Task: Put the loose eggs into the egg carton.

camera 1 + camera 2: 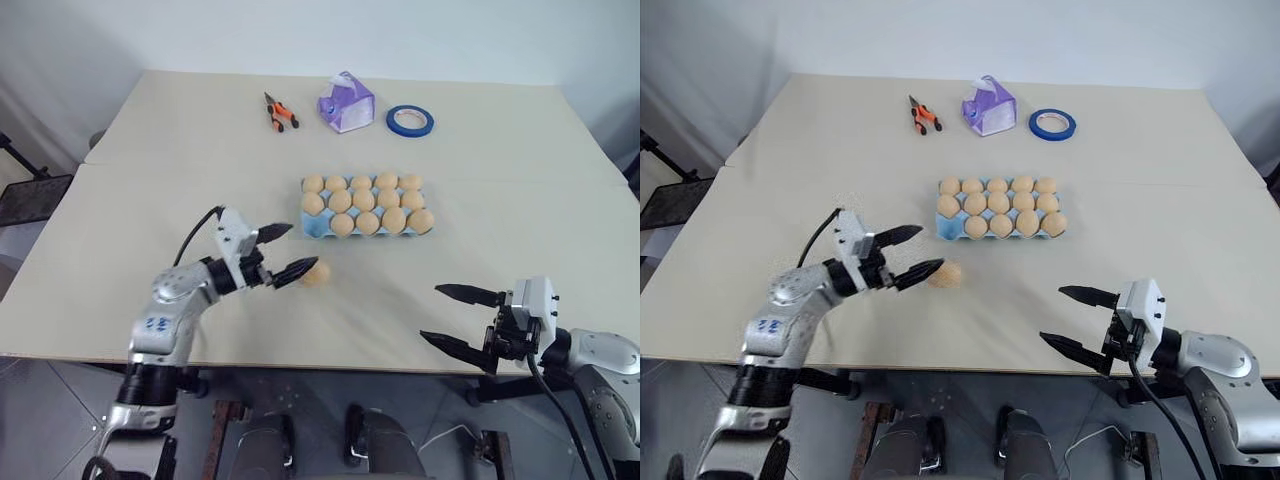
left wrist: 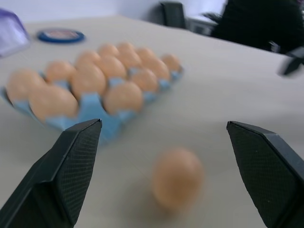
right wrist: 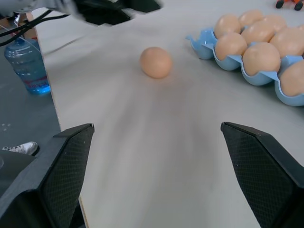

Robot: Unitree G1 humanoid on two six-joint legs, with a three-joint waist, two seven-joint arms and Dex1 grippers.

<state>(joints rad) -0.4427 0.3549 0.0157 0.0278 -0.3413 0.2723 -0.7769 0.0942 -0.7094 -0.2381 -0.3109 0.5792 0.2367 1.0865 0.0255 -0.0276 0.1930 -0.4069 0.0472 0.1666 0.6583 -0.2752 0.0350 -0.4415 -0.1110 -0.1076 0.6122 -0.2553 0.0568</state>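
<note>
While one loose egg (image 1: 316,273) lies on the bare table (image 1: 150,180), the rest of the scene reads as follows.
Loose egg: alone on the table, near and left of the egg carton (image 1: 318,228), apart from it.
Egg carton: light blue, mid-table; fourteen eggs sit in its cups, and the near-left corner cup is empty.
Left pincer (image 1: 283,252): released, fingers spread wide; the lower fingertip is just beside the loose egg, and whether it touches cannot be told. Nothing is gripped.
Right pincer (image 1: 450,315): released, fingers wide apart, at the near right edge of the table, well apart from egg and carton, pointing left.
Far side of table: orange-handled pliers (image 1: 279,111), a purple-and-white box (image 1: 346,101), a blue tape roll (image 1: 410,121).
</note>
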